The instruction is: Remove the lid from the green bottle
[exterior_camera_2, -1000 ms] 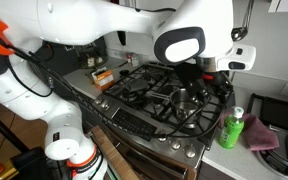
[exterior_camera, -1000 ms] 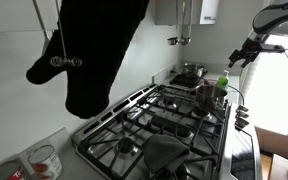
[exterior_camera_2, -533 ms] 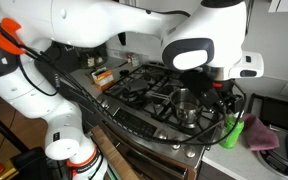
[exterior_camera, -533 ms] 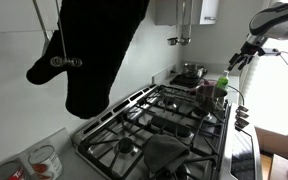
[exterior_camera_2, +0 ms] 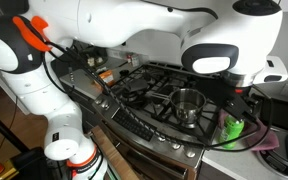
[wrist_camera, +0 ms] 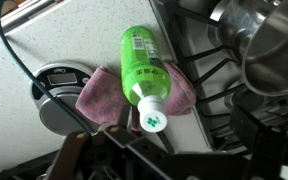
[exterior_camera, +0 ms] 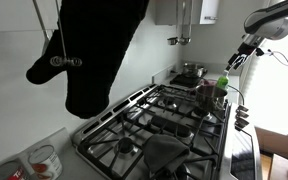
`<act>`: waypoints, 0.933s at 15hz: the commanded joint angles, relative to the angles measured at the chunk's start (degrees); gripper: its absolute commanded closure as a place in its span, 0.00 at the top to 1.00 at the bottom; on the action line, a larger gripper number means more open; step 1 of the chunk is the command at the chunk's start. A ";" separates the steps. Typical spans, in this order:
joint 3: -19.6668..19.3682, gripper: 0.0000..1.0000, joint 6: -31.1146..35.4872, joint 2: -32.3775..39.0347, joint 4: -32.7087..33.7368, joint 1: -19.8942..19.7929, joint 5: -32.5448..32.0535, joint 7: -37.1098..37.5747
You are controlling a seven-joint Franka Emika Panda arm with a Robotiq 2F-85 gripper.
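Observation:
The green bottle [wrist_camera: 141,58] stands upright on the counter beside the stove, bright green with a white lid [wrist_camera: 152,113]. It also shows in both exterior views [exterior_camera: 222,86] [exterior_camera_2: 233,129]. My gripper [wrist_camera: 174,148] is open and empty. It hangs just above the bottle, and its dark fingers [wrist_camera: 247,132] frame the lid at the bottom of the wrist view without touching it. In an exterior view the gripper [exterior_camera: 242,56] is above and a little to the right of the bottle.
A pink cloth [wrist_camera: 102,92] lies under and beside the bottle. A steel pot [wrist_camera: 271,50] [exterior_camera_2: 188,103] sits on the gas stove grate [exterior_camera: 159,120] close by. A round black device [wrist_camera: 54,92] with a cable lies on the counter. A black oven mitt [exterior_camera: 94,50] hangs near one camera.
The arm has moved a little sideways and down, and the gripper hangs above the green bottle. The bottle and pot have not moved.

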 commanded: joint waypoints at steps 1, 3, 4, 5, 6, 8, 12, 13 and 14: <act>0.63 1.00 -4.31 4.69 4.98 -2.48 2.95 -4.94; 1.18 1.00 -5.69 6.12 6.56 -3.46 2.99 -6.25; 1.47 1.00 -5.99 6.70 7.26 -3.92 2.79 -6.66; 1.81 1.00 -6.25 7.43 7.88 -4.37 3.01 -7.20; 2.14 1.00 -6.58 7.88 8.39 -4.78 2.93 -7.25; 2.83 0.93 -6.42 8.61 8.84 -5.40 2.70 -7.78; 3.90 0.82 -6.40 9.85 9.97 -6.62 2.64 -8.01; 4.12 0.80 -6.42 10.10 10.31 -6.87 2.67 -8.11; 4.39 0.73 -6.42 10.29 10.44 -7.06 2.75 -8.25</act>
